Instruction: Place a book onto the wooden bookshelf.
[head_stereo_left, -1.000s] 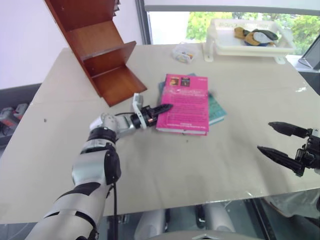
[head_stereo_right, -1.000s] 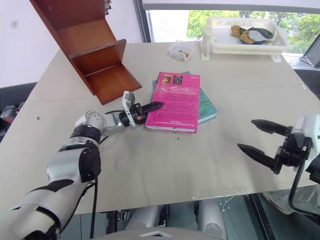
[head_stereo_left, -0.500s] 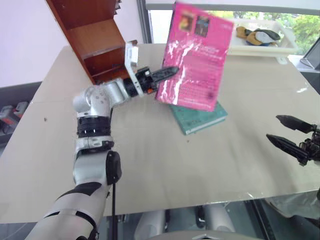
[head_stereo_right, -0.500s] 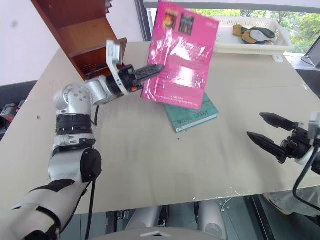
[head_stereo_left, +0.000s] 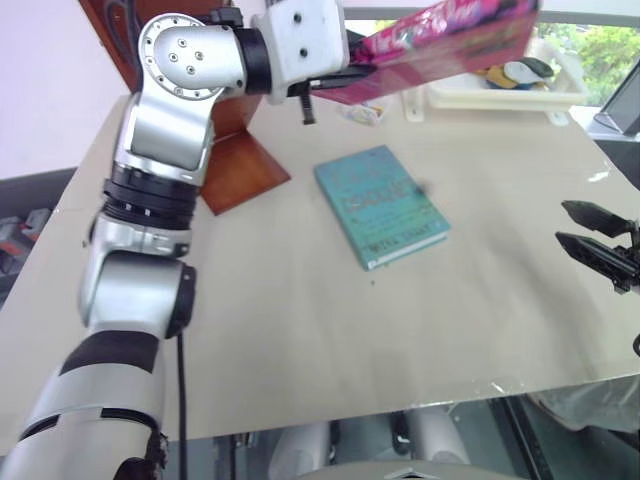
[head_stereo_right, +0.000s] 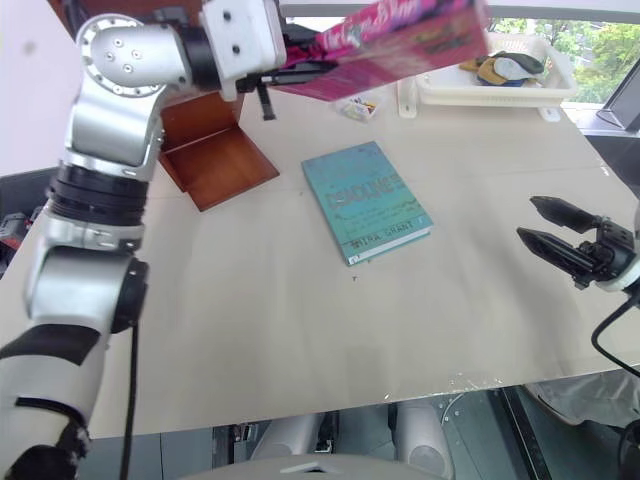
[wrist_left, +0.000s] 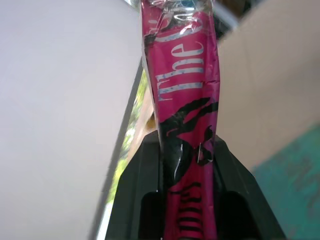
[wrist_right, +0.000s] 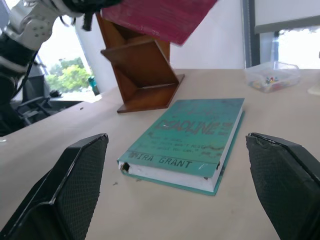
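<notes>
book (head_stereo_left: 440, 40) clamped in left claw (head_stereo_left: 335, 82)

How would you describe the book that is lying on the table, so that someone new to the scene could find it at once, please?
Start at the wooden bookshelf at the far left of the beige table. Just right of its base, flat near the table's middle, lies the teal-green book. Unlike the pink book held up in the left gripper, it rests on the table, untouched.

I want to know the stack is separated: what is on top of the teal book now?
Nothing rests on the teal book; its cover lies bare on the table. The pink book hangs above, clamped in the left gripper.
</notes>
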